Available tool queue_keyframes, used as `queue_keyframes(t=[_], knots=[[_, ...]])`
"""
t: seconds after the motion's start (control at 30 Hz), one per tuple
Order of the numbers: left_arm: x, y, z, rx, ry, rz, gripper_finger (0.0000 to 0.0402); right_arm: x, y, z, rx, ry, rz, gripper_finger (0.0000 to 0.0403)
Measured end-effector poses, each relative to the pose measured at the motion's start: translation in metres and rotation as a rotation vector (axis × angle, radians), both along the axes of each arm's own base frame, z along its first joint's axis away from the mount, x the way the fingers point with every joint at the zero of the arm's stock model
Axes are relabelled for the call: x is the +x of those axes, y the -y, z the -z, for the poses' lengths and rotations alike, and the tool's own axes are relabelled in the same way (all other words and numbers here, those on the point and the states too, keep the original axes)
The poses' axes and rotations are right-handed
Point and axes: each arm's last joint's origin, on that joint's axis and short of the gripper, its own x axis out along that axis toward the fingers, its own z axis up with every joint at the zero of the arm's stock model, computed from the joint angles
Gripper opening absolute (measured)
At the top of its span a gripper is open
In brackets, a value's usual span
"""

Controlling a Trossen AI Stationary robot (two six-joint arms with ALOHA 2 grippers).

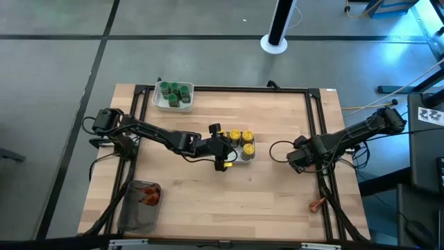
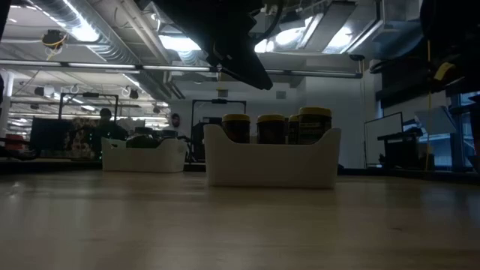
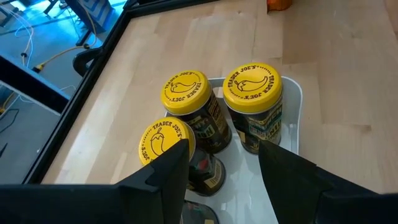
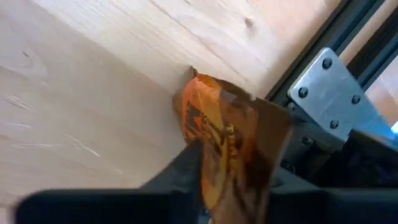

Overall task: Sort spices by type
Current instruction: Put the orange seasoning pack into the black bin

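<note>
Four jars with yellow lids [image 1: 241, 139] [image 3: 186, 93] stand in a white tray [image 1: 254, 157] [image 2: 270, 165] at mid-table. My left gripper [image 1: 231, 151] [image 3: 221, 152] hangs open above that tray's near end, touching nothing. Jars with green lids [image 1: 173, 92] fill a second white tray [image 1: 157, 104] at the far left. My right gripper [image 1: 297, 160] [image 4: 233, 180] points down near the table's right rail, shut on a red-orange packet [image 4: 227, 130]. Another packet [image 1: 317, 204] lies flat by the near right edge. My right gripper pinches the red-orange packet between its two fingers [image 4: 180, 171], coming from above and pointing down. The packet's crumpled free end [image 4: 205, 87] sticks out past the fingertips toward the wood. Whether that end rests on the table I cannot tell.
A clear grey tub [image 1: 128, 215] with red-orange packets [image 1: 149, 196] stands at the near left corner. A black metal rail with a bracket [image 4: 329, 87] runs along the table's right edge, close beside my right gripper. Bare wood lies between the yellow-lid tray and my right gripper.
</note>
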Motion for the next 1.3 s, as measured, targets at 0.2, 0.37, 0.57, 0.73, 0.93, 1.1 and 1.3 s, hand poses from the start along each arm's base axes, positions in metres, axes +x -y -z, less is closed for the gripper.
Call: queue_keyframes(t=[0.2, 0.37, 0.57, 0.73, 0.93, 1.1, 1.3], knots=[[0.0, 0.0, 0.0, 0.0, 0.0, 0.0, 0.0178, 0.001, 0.001, 0.0, -0.011, 0.002, -0.077, 0.0013], [0.0, 0.0, 0.0, 0.0, 0.0, 0.0, 0.0178, 0.003, 0.0, 0.0, -0.002, 0.018, -0.136, 0.0022], [0.0, 0.0, 0.0, -0.001, 0.007, -0.001, 0.0178, 0.013, -0.004, 0.001, 0.039, 0.122, -0.219, 0.0013], [0.001, 0.0, -0.002, -0.003, 0.024, -0.001, 0.0178, 0.025, -0.008, 0.001, 0.072, 0.243, -0.288, 0.001], [0.001, 0.0, -0.002, -0.003, 0.023, -0.001, 0.0178, 0.037, -0.012, -0.009, 0.073, 0.359, -0.372, 0.001], [0.001, 0.0, -0.002, -0.003, 0.023, -0.001, 0.0178, 0.047, -0.015, -0.021, 0.073, 0.455, -0.45, 0.0005], [0.001, 0.0, -0.002, -0.003, 0.022, -0.001, 0.0178, 0.057, -0.019, -0.028, 0.072, 0.567, -0.528, 0.0007]])
